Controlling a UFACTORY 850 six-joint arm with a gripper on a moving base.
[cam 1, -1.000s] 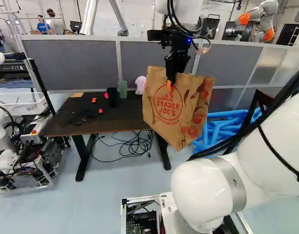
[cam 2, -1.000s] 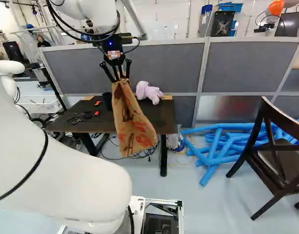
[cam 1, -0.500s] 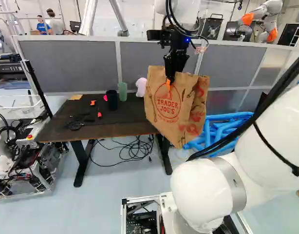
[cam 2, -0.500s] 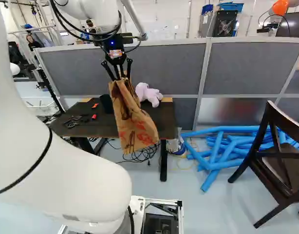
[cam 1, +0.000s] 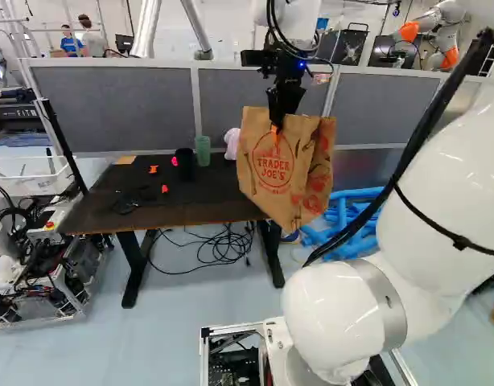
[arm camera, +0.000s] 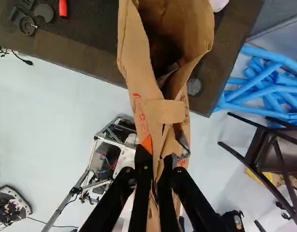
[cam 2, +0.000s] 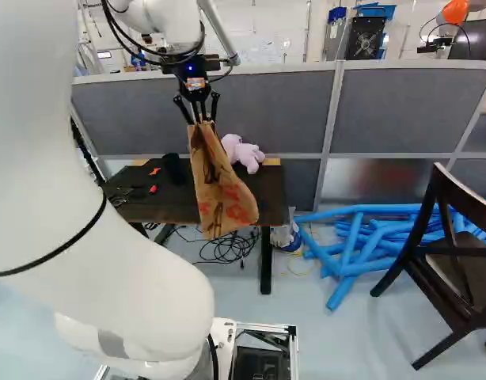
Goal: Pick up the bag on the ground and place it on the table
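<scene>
Counter [cam 1: 170, 211]: stood ahead, left of the bag in the left base view. Base had driven a little across the earlier pair of pictures, then held place; the latest shift was the arm's own.
Black cup [cam 1: 184, 163] and green cup [cam 1: 203, 151]: upright towards the back, unmoved on the top.
Plush toy [cam 2: 247, 153]: lay behind the bag, near the counter's right end; a likely thing to nudge.
Paper bag [cam 1: 263, 189]: hung in the air at the counter's near right part, mouth up. Had travelled with the pincer, a shade farther ahead. Not set down; base clearance over the edge could not be told.
Pincer [arm camera: 160, 162]: closed on the bag's upper paper, orange pad [arm camera: 147, 144] against it.
Arm [cam 1: 440, 169]: white links had swung against the foot joint, reaching on. Carry looked well along; more forward reach, some lift, then lowering seemed due. Risk: bag bottom catching the edge.
Blue tubes [cam 2: 354, 245]: on the floor to the right, out of the way.
</scene>
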